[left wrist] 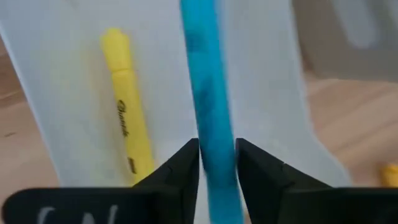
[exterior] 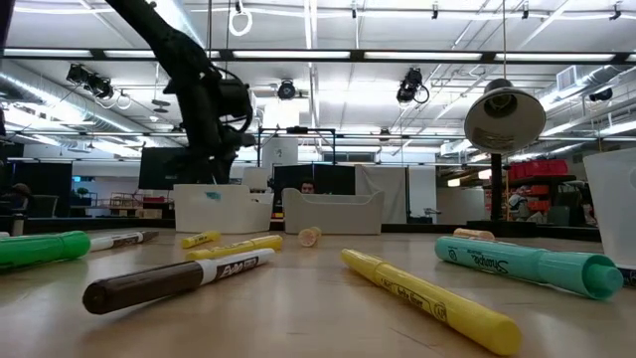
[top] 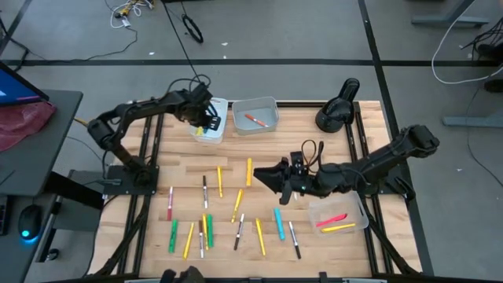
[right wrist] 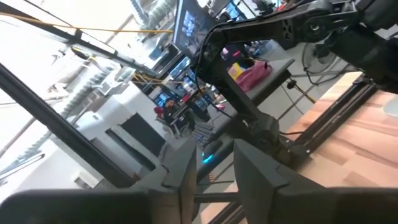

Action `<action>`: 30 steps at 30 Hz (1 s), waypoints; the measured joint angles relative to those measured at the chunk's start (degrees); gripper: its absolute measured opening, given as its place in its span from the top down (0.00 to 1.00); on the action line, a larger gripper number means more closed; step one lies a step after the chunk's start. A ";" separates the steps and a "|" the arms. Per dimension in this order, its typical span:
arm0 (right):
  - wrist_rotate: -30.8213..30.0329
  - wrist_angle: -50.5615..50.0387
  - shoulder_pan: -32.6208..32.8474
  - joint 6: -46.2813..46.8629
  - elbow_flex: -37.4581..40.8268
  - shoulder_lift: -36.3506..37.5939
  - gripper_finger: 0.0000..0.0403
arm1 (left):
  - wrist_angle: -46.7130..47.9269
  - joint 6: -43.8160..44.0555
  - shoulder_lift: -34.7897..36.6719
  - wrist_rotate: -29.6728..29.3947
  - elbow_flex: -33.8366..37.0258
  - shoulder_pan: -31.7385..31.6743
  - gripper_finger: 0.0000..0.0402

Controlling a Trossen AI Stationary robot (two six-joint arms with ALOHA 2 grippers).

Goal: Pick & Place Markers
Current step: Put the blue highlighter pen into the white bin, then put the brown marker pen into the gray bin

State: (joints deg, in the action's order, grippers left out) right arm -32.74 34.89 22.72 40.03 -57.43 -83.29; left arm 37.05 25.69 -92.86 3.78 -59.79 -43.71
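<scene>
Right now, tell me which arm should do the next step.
Left. Its end effector is shut on a light blue marker directly over the far-left bin, ready to drop it beside the yellow marker. The right end effector hovers mid-table, holding nothing.

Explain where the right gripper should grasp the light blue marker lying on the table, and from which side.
Probably mid-barrel on the light blue marker, coming straight down from above with the right gripper, closing across its width: it lies flat, with bare wood beside it before the neighbouring yellow marker.
</scene>
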 joint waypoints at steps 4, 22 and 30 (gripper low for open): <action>-1.90 0.00 1.15 0.00 0.00 0.00 0.76 | -0.23 -1.82 -1.82 -0.26 0.00 -0.34 0.69; -2.80 -5.52 1.36 -0.05 0.00 -0.02 0.77 | 4.88 -7.11 8.02 3.60 -6.25 0.45 0.54; -2.79 -9.43 0.63 -0.04 0.00 -0.04 0.77 | 5.01 -8.02 27.15 -6.36 -3.97 9.82 0.56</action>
State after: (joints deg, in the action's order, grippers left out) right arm -35.53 25.47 23.35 39.99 -57.43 -83.33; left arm 42.06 17.67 -65.71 -2.58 -63.76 -33.90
